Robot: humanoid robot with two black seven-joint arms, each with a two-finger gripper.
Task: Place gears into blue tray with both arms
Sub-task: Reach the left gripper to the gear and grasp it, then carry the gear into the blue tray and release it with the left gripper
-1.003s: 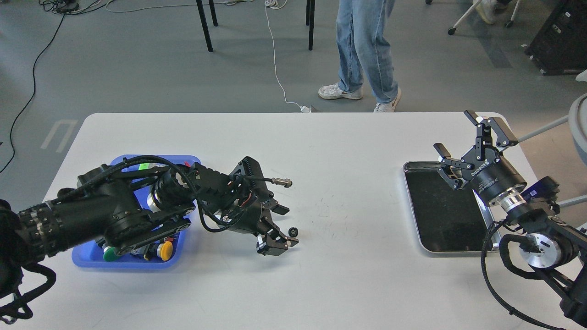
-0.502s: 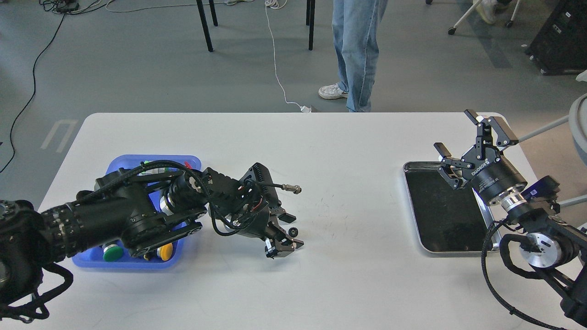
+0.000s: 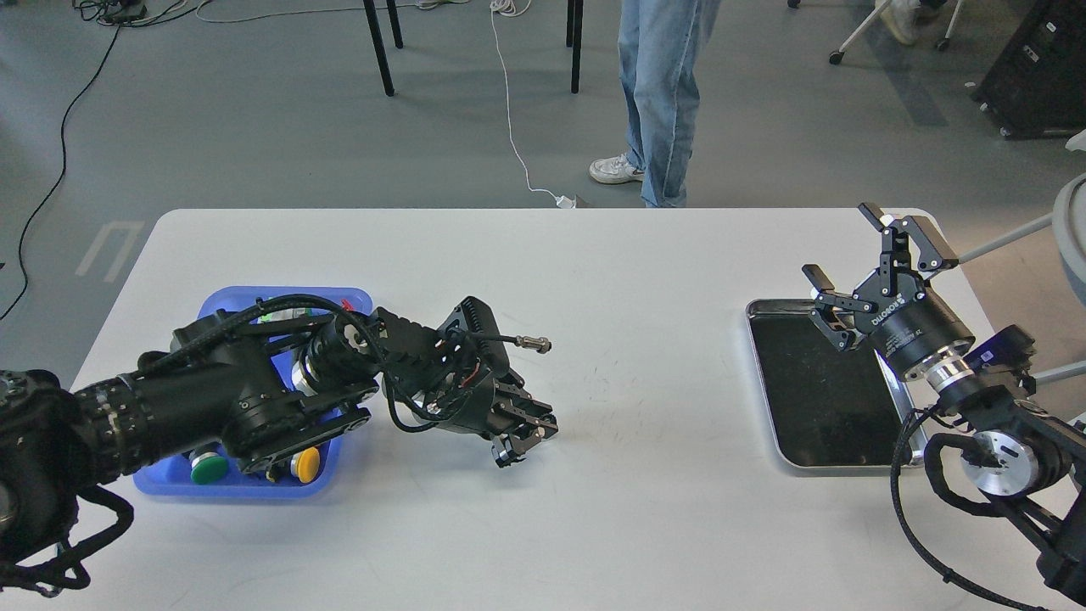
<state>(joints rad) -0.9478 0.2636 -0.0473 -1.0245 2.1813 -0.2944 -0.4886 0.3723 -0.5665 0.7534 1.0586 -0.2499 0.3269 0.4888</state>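
Observation:
My left gripper (image 3: 533, 427) lies low on the white table, right of the blue tray (image 3: 246, 491), with its fingers drawn together around a small black gear. The gear is almost wholly hidden between the fingertips. My left arm crosses over the tray and covers most of it. My right gripper (image 3: 842, 244) hangs open and empty above the far right side of the table, fingers spread wide and pointing away from me.
Green (image 3: 206, 467) and yellow (image 3: 306, 463) push-button switches lie in the blue tray's near end. A silver-rimmed metal tray (image 3: 761, 382) with a black inside sits under the right gripper. A person's legs (image 3: 662, 102) stand beyond the table's far edge.
The left gripper's fingers, open on either side of the gear before, have drawn together on it. The right arm has stayed put. The person behind the table shifted slightly.

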